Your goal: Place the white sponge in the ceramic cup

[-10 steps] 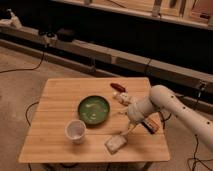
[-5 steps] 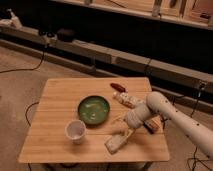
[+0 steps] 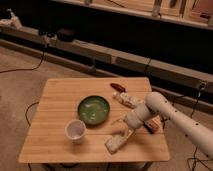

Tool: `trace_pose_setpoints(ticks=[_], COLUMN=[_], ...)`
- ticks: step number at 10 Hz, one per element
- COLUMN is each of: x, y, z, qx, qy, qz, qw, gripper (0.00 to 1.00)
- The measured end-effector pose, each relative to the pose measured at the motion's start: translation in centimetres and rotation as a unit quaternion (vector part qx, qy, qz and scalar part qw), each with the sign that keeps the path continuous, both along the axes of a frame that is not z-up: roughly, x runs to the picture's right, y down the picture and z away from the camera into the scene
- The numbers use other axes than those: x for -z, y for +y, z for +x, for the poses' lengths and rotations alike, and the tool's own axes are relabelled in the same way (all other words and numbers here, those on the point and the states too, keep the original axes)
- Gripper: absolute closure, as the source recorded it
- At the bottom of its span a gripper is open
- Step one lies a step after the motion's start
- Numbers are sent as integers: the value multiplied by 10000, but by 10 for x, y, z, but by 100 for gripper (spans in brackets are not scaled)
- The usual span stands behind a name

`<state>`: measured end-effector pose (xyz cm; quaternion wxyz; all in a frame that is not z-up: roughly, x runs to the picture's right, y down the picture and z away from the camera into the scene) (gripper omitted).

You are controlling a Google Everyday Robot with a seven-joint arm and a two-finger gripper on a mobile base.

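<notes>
The arm has sunk lower over the last second, bringing the gripper [image 3: 124,134] down to the white sponge [image 3: 114,144], which has stayed put near the front edge of the counter [image 3: 55,95]. The gripper sits right at the sponge's upper right end; it is partly open. The ceramic cup [image 3: 75,131] stands upright to the left, apart from the sponge, with the green bowl [image 3: 93,109] just behind it.
</notes>
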<state>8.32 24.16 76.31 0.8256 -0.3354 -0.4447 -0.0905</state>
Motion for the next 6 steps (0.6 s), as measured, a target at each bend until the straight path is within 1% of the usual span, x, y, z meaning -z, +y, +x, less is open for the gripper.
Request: trace_pose_setpoints(ticks=[2,3,4,5,6], x=[-3,-6,-11,-18,-23], y=[15,21,26,28,28], z=[6,12,18,22,25], qx=[257,394,528,587,590], qy=[201,364,560,738,850], qz=[-291,-387,-447,-435,-404], qw=[9990,9978,9960,9946,9938], gripper=[35,35,35,35,35])
